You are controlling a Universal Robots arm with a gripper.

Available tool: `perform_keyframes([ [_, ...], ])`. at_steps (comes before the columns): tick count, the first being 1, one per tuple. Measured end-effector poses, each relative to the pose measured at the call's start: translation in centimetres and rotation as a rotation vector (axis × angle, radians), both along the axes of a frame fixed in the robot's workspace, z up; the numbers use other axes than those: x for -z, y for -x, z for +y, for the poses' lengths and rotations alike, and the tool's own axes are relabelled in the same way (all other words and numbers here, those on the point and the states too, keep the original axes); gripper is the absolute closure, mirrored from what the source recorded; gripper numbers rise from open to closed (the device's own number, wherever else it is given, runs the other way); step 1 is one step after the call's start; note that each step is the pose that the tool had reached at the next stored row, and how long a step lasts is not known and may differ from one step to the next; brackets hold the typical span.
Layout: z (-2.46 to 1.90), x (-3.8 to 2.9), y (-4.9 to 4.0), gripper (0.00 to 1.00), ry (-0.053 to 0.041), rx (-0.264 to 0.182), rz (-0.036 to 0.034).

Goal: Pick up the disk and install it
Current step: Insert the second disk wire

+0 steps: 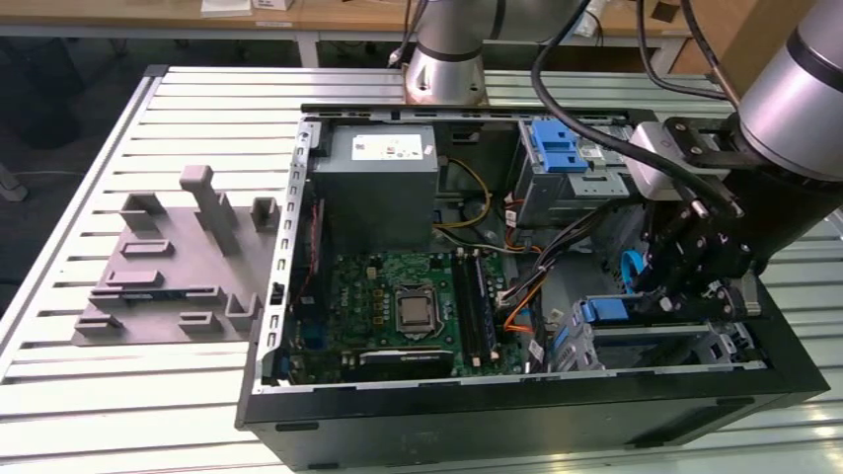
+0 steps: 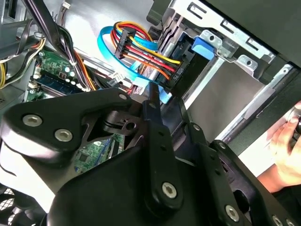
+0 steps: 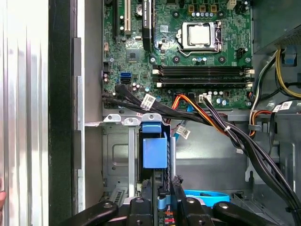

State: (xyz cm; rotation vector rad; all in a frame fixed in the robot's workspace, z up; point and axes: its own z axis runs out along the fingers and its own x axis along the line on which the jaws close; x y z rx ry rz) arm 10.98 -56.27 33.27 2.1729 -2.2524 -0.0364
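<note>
Your disk (image 3: pixel 154 151), the flat drive with the blue plastic handle, stands edge-on in the lower metal bay (image 3: pixel 115 160) of the open black computer case (image 1: pixel 527 405), so you are at the install step. The hand (image 3: pixel 162 188) looks pinched on its rear edge. Seating it calls for a straight push along the bay rails, clear of the bundled cables (image 3: pixel 211 117).

Slatted metal worktop (image 1: pixel 79 395) with open computer case (image 1: pixel 527 420) and, beside it, grey fixture plate (image 1: pixel 165 286).

white sticker (image 1: pixel 390 148) on grey box, print unreadable
</note>
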Motion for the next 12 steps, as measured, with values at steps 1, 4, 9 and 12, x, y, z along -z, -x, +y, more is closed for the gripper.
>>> perform_keyframes([
  [1,0.0,-0.12,0.0,0.69,-0.0001,0.0,0.0],
  [4,0.0,-0.5,0.0,0.69,-0.0001,0.0,0.0],
  [9,0.0,-1.31,0.0,0.69,-0.0003,0.0,0.0],
  [12,0.0,-1.53,0.0,0.69,-0.0006,0.0,0.0],
])
